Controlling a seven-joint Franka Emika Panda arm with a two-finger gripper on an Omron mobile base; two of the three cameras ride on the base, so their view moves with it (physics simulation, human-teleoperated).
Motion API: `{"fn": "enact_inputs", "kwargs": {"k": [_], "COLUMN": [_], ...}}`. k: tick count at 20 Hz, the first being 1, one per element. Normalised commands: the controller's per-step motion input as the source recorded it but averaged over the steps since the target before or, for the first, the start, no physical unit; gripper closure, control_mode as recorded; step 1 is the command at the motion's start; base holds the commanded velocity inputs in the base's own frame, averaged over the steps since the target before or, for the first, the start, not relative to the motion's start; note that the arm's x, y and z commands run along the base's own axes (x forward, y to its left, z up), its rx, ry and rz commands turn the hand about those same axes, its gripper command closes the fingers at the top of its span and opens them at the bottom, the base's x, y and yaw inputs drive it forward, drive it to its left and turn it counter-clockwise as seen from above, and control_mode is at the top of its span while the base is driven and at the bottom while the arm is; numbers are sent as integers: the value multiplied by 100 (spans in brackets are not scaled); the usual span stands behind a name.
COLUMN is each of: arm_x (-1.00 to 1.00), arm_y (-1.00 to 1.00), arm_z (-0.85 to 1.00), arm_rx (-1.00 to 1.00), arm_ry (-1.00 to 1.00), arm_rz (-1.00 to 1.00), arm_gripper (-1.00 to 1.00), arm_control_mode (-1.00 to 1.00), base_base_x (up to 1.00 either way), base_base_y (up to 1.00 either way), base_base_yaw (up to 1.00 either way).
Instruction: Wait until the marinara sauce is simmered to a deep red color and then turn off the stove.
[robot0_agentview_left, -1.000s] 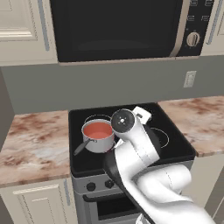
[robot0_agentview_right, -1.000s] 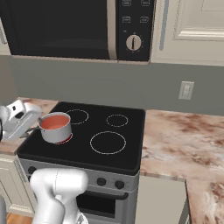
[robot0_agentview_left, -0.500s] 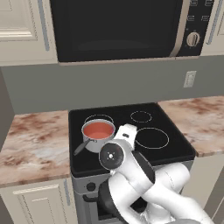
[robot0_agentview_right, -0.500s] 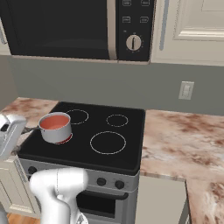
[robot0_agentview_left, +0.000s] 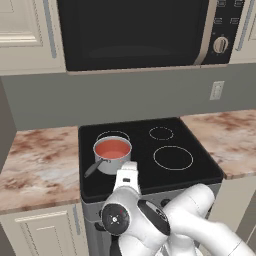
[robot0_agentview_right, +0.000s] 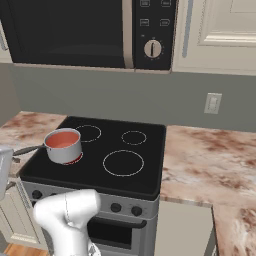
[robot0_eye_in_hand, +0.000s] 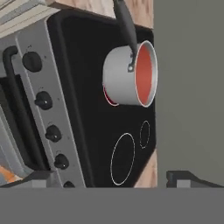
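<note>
The marinara sauce (robot0_agentview_left: 112, 148) is a flat orange-red patch in a steel saucepan (robot0_agentview_left: 111, 162) on the front left ring of the stove (robot0_agentview_left: 150, 150). From the right it shows the same colour (robot0_agentview_right: 62, 139), with a red glow under the saucepan (robot0_agentview_right: 64, 150). In the hand view the stove (robot0_eye_in_hand: 87, 65) is rolled sideways, the sauce (robot0_eye_in_hand: 145, 74) faces right, and the black knobs (robot0_eye_in_hand: 43, 100) run down the silver front panel. My gripper (robot0_eye_in_hand: 109, 179) is open and holds nothing. It hangs in front of the panel, apart from the knobs.
A large black microwave (robot0_agentview_left: 130, 30) hangs above the stove. Marbled counters lie on the left (robot0_agentview_left: 40, 160) and on the right (robot0_agentview_right: 210, 160). A wall outlet (robot0_agentview_left: 217, 90) is at the back right. The oven door handle (robot0_eye_in_hand: 17, 113) runs beside the knobs.
The arm has swung down from above the stove top, and the hand now sits low in front of the stove's front panel. The saucepan has not moved.
</note>
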Motion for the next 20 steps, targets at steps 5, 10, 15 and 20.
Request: {"fn": "enact_inputs", "kwargs": {"k": [5, 10, 15, 20], "arm_x": [-21, -19, -16, -9], "arm_y": [19, 19, 17, 21], "arm_z": [-44, -40, -37, -29], "arm_rx": [-18, -18, -17, -9], "arm_ry": [-4, -5, -6, 0], "arm_rz": [21, 20, 20, 14], "arm_gripper": [-100, -100, -100, -100], "arm_control_mode": [-100, -100, -100, -100], "base_base_x": [0, 0, 0, 0], "base_base_y": [0, 0, 0, 0], "base_base_yaw": [0, 0, 0, 0]}}
